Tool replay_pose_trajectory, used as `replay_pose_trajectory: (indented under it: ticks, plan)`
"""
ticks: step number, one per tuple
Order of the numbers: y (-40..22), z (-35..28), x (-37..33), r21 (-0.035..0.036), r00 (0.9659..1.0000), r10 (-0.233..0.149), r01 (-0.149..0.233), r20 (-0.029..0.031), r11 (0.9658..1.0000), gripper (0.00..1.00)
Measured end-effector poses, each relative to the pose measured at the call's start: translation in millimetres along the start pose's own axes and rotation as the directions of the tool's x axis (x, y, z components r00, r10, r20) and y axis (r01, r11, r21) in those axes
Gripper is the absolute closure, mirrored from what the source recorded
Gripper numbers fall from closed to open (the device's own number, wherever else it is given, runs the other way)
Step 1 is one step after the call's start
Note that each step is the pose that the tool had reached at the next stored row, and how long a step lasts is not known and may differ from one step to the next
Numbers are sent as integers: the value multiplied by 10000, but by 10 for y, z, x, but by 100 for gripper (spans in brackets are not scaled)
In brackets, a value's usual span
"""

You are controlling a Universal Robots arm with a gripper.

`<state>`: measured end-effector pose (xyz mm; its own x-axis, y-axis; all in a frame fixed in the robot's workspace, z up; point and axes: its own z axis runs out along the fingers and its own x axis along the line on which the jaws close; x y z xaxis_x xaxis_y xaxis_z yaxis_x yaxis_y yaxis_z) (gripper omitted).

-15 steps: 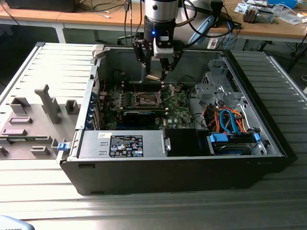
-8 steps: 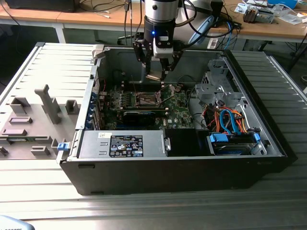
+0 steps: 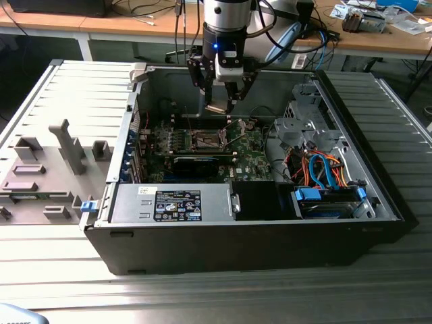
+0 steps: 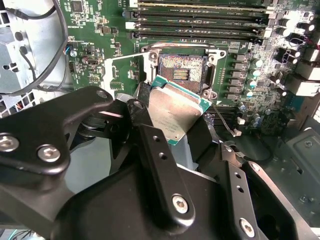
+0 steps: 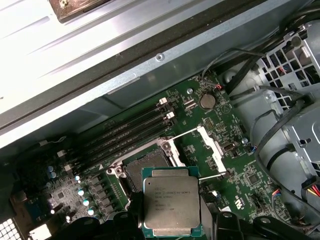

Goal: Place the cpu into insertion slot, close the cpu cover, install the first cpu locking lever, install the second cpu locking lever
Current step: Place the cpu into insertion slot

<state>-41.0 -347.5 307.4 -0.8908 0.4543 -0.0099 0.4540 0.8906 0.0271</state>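
Observation:
My gripper (image 3: 221, 102) hangs inside the open computer case, shut on the cpu (image 3: 218, 108) by its edges. In both wrist views the cpu (image 4: 175, 112) (image 5: 171, 202) is a square chip with a dull silver top and a green rim, held between black fingers (image 4: 150, 145). It hovers tilted just above and beside the insertion slot (image 4: 181, 70) (image 5: 147, 167) (image 3: 206, 140), a black socket with bare contacts on the green board. The cpu cover (image 5: 212, 145) stands swung open next to the slot. Thin wire levers (image 4: 226, 124) stick out beside the socket.
Memory sticks (image 4: 200, 15) lie beside the socket. A long black card (image 3: 196, 164) and the labelled power-supply box (image 3: 177, 204) sit nearer the case front. A drive cage (image 3: 307, 118) and coloured cables (image 3: 317, 169) are on the exterior view's right. A grey fixture tray (image 3: 47, 169) lies at its left.

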Motion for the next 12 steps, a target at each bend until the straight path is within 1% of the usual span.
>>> replay_pose_trajectory:
  ticks: [12]
  plan:
    - [0,1,0,1,9999,154,-154,4,9999,45]
